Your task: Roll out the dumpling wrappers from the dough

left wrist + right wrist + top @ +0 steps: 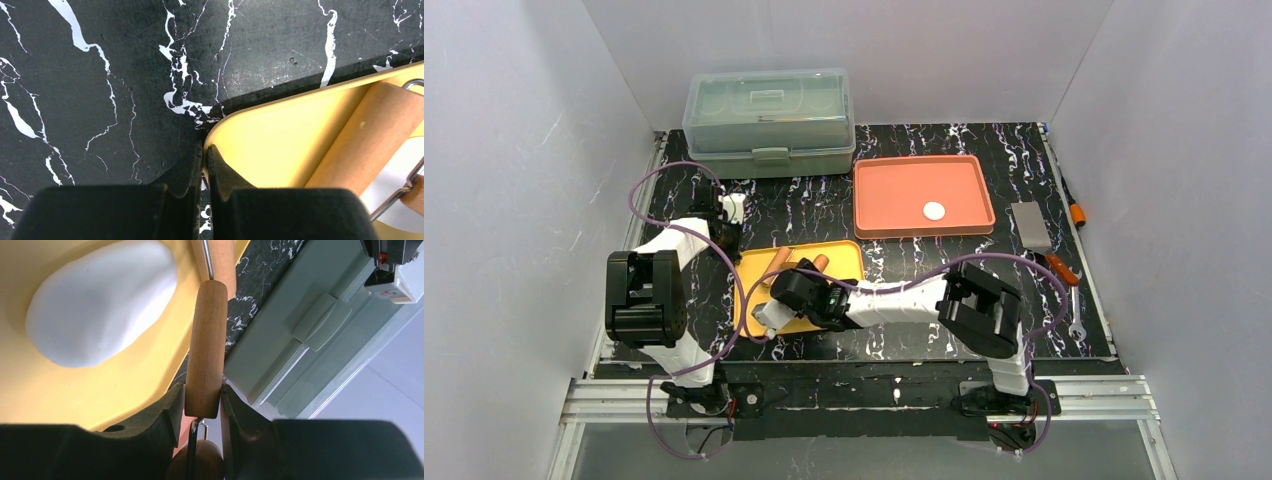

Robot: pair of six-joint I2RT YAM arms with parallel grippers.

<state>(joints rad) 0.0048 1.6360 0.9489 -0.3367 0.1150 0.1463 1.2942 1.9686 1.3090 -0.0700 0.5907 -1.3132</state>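
Where the dough lies: a white oval lump, the dough (100, 305), is seen on the yellow tray (50, 390), just beside the rolling pin (205, 350), thick and not yet flattened.
Right tool (202, 396): clenched on the wooden handle of the rolling pin.
Left tool (205, 155): shut, set at a corner of the yellow tray on the tabletop (100, 75); whether the rim is pinched cannot be told.
Wrapper (934, 211): one small round disc is seen in the orange tray (874, 180), well apart from the dough.
Step in hand: judged to be rolling the lump flat.
Good practice: the handle should be kept level, the roller brought onto the lump's middle, and even pressure applied outward in short passes.
Caution: the tray should be steadied so that it is not pushed along.
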